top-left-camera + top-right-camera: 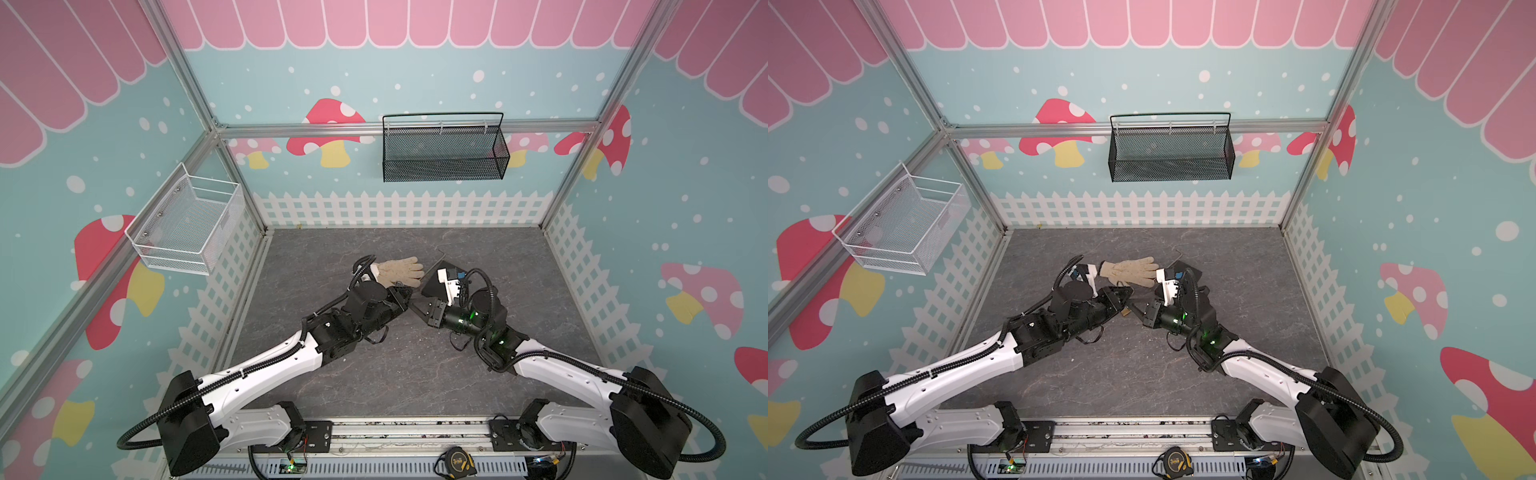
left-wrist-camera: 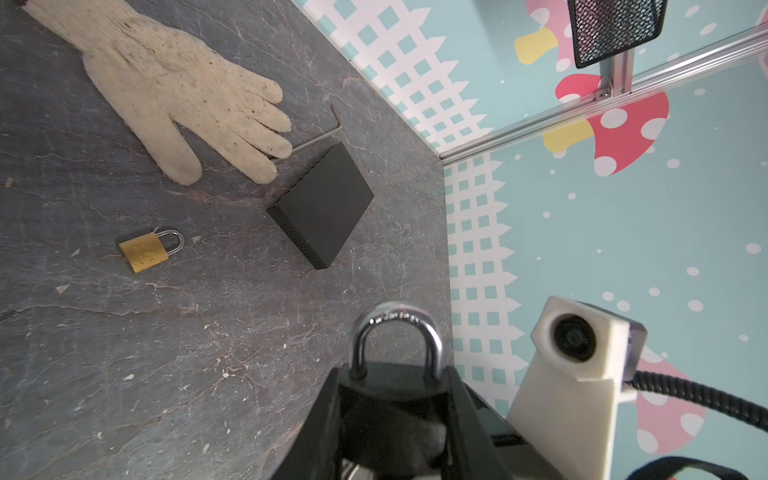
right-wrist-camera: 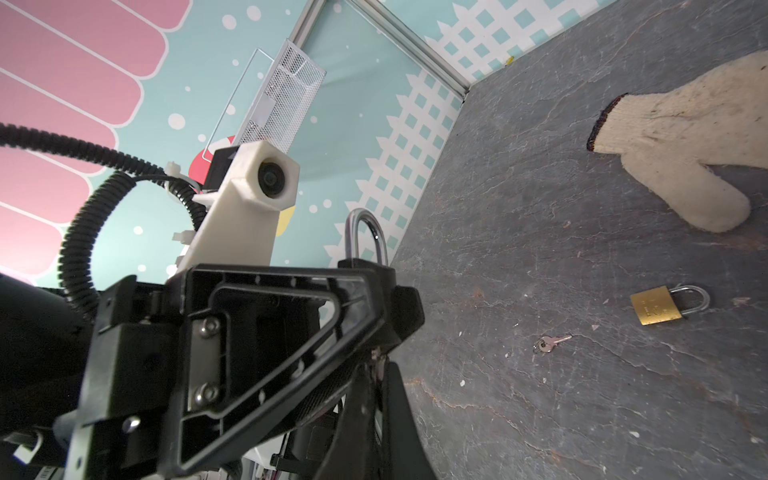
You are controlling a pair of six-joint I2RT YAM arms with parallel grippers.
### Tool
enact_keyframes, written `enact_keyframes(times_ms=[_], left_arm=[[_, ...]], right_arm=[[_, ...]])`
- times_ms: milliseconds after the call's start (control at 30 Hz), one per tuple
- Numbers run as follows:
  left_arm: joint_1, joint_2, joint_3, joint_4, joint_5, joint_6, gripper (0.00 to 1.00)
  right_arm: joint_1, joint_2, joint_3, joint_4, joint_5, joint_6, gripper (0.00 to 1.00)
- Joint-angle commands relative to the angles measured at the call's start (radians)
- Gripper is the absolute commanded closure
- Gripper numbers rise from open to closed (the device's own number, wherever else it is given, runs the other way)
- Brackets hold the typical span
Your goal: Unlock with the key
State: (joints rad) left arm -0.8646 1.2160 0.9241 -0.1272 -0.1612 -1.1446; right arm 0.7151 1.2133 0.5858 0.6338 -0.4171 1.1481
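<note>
A black padlock (image 2: 395, 388) with a silver shackle (image 3: 365, 237) is held off the table. My left gripper (image 2: 392, 382) is shut on its body, shackle pointing out sideways, across the fingers. My right gripper (image 3: 378, 365) is shut, and its fingertips meet the padlock's underside, where a small bit of metal, the key, shows between them. In both top views the two grippers (image 1: 405, 297) (image 1: 419, 309) meet tip to tip over the table's middle. The padlock's keyhole is hidden.
On the table lie a brass padlock (image 3: 656, 307), a loose small key (image 3: 550, 343), a knitted glove (image 1: 401, 270), a black box (image 2: 324, 203) and a hex key (image 2: 336, 120). A white basket (image 1: 187, 224) and a black basket (image 1: 444, 149) hang on the walls.
</note>
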Motion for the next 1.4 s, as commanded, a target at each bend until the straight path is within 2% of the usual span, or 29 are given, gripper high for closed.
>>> enact_keyframes(times_ms=[0, 633, 1000, 1167, 1300, 1367], left_arm=[[-0.022, 0.029, -0.027, 0.138, 0.115, -0.055, 1.00], [-0.022, 0.023, -0.058, 0.272, 0.203, -0.119, 1.00], [-0.021, -0.037, 0.003, 0.012, -0.007, 0.048, 1.00], [-0.020, -0.074, 0.034, -0.110, -0.122, 0.163, 1.00], [-0.017, -0.102, 0.036, -0.178, -0.198, 0.254, 1.00], [-0.017, -0.128, 0.014, -0.179, -0.232, 0.342, 1.00]], right_arm=[[0.047, 0.008, 0.005, 0.260, -0.229, 0.089, 1.00], [0.041, 0.043, -0.032, 0.403, -0.233, 0.183, 1.00], [0.040, -0.007, 0.027, 0.047, -0.134, -0.113, 1.00], [0.039, -0.063, 0.048, -0.147, -0.040, -0.259, 0.74], [0.040, -0.115, 0.074, -0.292, 0.027, -0.362, 0.58], [0.040, -0.145, 0.092, -0.392, 0.070, -0.413, 0.51]])
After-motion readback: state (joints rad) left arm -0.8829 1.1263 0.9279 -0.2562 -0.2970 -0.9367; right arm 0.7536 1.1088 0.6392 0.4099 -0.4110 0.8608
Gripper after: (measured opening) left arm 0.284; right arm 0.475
